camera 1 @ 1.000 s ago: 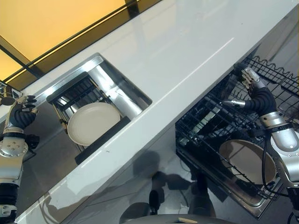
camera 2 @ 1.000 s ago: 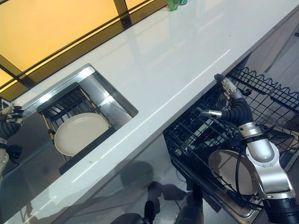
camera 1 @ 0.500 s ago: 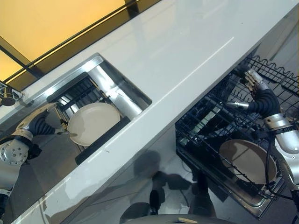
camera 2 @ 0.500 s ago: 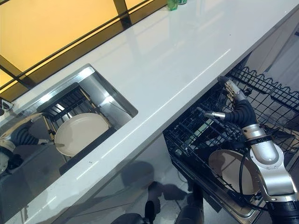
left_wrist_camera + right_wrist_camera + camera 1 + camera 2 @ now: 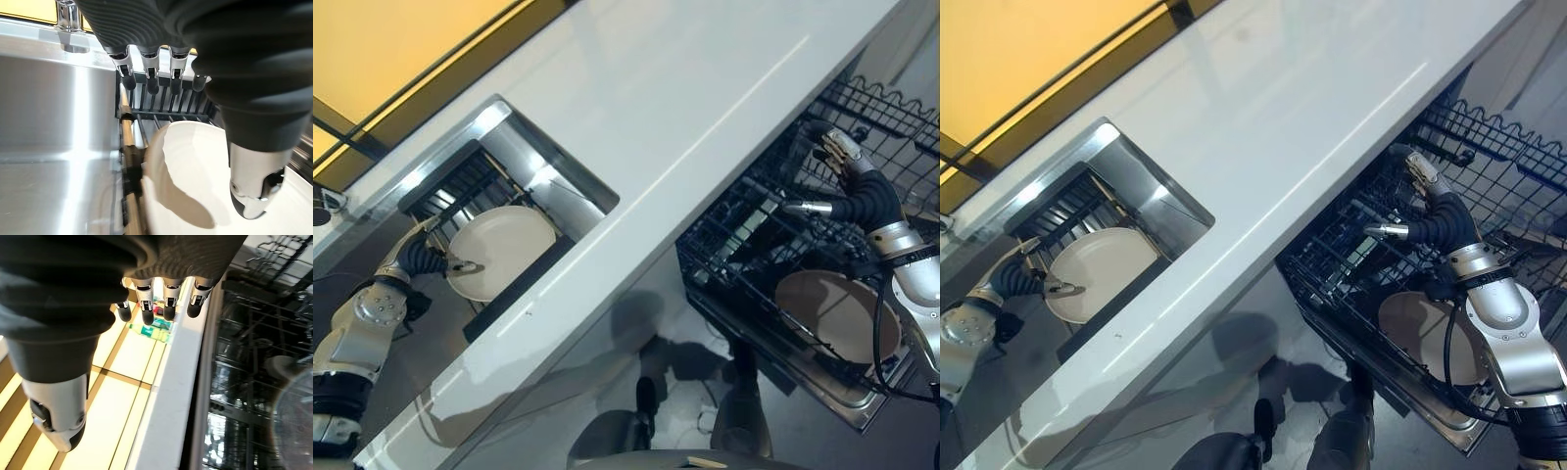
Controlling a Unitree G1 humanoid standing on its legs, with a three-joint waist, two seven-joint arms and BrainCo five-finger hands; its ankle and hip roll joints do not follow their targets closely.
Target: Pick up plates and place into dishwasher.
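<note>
Left hand point(image 5: 438, 260) released over the sink plate point(image 5: 504, 250) – rim between thumb and fingers point(image 5: 151, 78); clench squarely, lift level – right hand point(image 5: 1420, 211) released above the rack point(image 5: 1351, 264)

My left hand point(image 5: 429, 258) reached forward with straight fingers and thumb spread, while my right hand point(image 5: 847, 186) hung raised, fingers relaxed.
</note>
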